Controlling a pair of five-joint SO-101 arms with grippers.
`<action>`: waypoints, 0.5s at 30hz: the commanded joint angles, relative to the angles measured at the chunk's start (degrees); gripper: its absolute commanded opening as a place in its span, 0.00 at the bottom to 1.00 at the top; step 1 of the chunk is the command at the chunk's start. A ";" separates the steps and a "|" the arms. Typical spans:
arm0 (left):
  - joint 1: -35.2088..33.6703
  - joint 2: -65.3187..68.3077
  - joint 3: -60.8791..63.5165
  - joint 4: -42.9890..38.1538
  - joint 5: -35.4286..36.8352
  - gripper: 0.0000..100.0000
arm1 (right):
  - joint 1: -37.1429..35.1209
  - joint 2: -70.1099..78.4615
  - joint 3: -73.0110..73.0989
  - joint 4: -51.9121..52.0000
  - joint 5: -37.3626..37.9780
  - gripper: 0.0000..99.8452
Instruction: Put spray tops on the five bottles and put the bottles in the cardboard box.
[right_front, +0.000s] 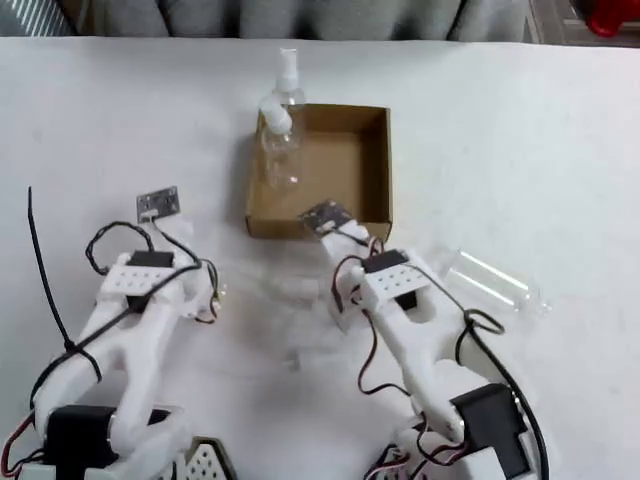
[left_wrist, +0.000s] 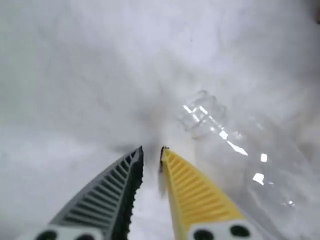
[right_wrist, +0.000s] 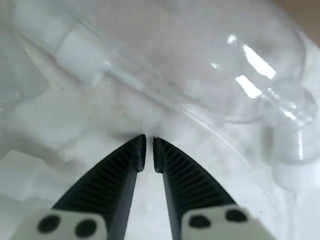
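My left gripper is shut with nothing between its grey and yellow fingers, low over the white table beside the open neck of a clear capless bottle. My right gripper is also shut and empty, just short of a clear bottle that lies on its side with a white spray top beside it. Another white spray top lies close by. The cardboard box holds two capped bottles. A capless bottle lies right of the right arm.
The left arm stands left of the box, with a small grey plate just beyond it. Faint clear bottles and loose white spray tops lie on the table between the two arms. A black cable runs along the left side.
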 joint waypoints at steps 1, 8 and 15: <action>-0.22 -0.57 -0.44 -1.14 0.88 0.07 | 2.68 -0.66 -2.64 -0.92 0.00 0.02; 2.95 -0.57 -0.44 -0.62 0.70 0.07 | 1.63 -0.31 -2.90 -8.22 -9.23 0.02; 5.23 -0.57 -0.44 -0.97 0.70 0.07 | -6.99 -0.40 -2.90 -9.63 -10.02 0.02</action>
